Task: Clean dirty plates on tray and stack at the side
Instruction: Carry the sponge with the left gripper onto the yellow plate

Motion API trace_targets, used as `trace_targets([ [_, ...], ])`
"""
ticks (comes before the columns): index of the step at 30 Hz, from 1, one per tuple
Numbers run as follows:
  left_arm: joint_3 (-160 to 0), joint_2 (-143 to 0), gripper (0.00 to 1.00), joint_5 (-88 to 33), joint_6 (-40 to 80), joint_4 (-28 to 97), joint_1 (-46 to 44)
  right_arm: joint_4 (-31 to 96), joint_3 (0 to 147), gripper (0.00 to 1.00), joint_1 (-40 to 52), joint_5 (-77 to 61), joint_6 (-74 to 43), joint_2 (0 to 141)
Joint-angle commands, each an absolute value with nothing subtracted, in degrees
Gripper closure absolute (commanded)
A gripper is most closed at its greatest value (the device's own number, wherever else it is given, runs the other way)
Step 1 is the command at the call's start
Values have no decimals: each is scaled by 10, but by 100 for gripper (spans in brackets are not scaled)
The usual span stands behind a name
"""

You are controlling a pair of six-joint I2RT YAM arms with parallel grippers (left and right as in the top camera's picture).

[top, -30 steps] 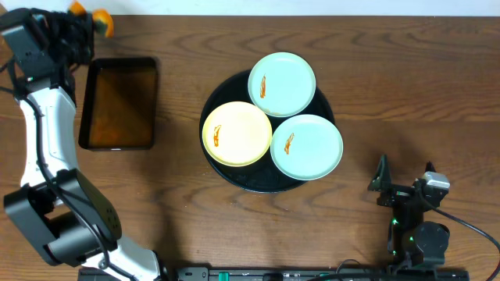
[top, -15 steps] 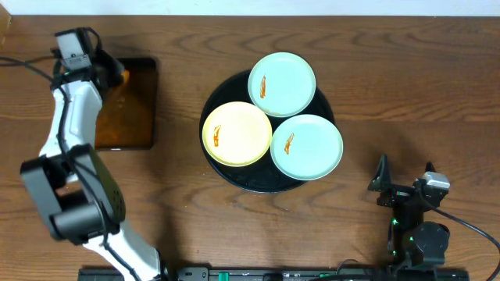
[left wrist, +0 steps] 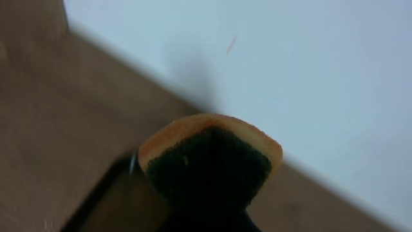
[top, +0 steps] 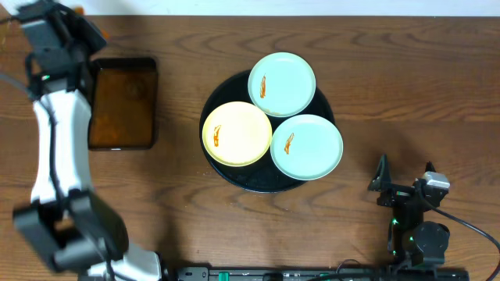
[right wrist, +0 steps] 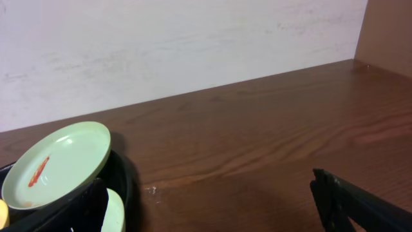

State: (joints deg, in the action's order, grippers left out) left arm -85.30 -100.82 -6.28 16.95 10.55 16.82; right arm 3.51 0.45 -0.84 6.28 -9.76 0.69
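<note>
Dirty plates: yellow plate (top: 237, 133) and two mint plates (top: 282, 83) (top: 306, 146), each smeared orange-red, lying side by side.
Tray (top: 258, 186): round, black, mid-table, under all three.
My left gripper (top: 66, 31): clamped on a sponge (left wrist: 209, 161) at the far-left corner, beside the rectangular tray (top: 123, 147).
My right gripper (top: 404, 183): spread wide, empty, well apart from the plates.

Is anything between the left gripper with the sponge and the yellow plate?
Only the rectangular tray of brownish liquid lies under part of that line; it looks low. Past it, bare table up to the round tray holding the yellow plate.
</note>
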Motion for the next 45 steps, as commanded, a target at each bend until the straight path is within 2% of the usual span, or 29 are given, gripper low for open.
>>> trace_targets([
  [1, -807, -1121, 93, -74, 129, 141, 171, 36, 3, 1, -11, 69, -91, 4],
  [4, -812, -1122, 93, -135, 127, 115, 180, 36, 3, 1, -11, 69, -91, 4],
  [8, -828, -1041, 92, -238, 127, 42, 186, 36, 3, 1, -11, 69, -91, 4],
  [13, -827, -915, 93, -152, 125, 3, 186, 36, 3, 1, -11, 69, -91, 4],
  [16, -827, -886, 93, -108, 114, 10, 186, 36, 3, 1, -11, 69, -91, 4],
  [20, -817, -915, 92, -108, 80, 50, 186, 36, 3, 1, -11, 69, -91, 4],
  [25, -794, -1058, 93, -102, 43, 119, 186, 36, 3, 1, -11, 69, -91, 4],
  [28, -796, -1077, 93, -105, -5, 139, 187, 36, 3, 1, -11, 69, -91, 4],
  [32, -815, -988, 93, -146, -4, 127, 184, 36, 3, 1, -11, 69, -91, 4],
  [39, -817, -790, 92, -133, -4, 73, 183, 36, 3, 1, -11, 69, -91, 4],
  [45, -817, -733, 93, -144, 5, 193, 155, 36, 3, 1, -11, 69, -91, 4],
])
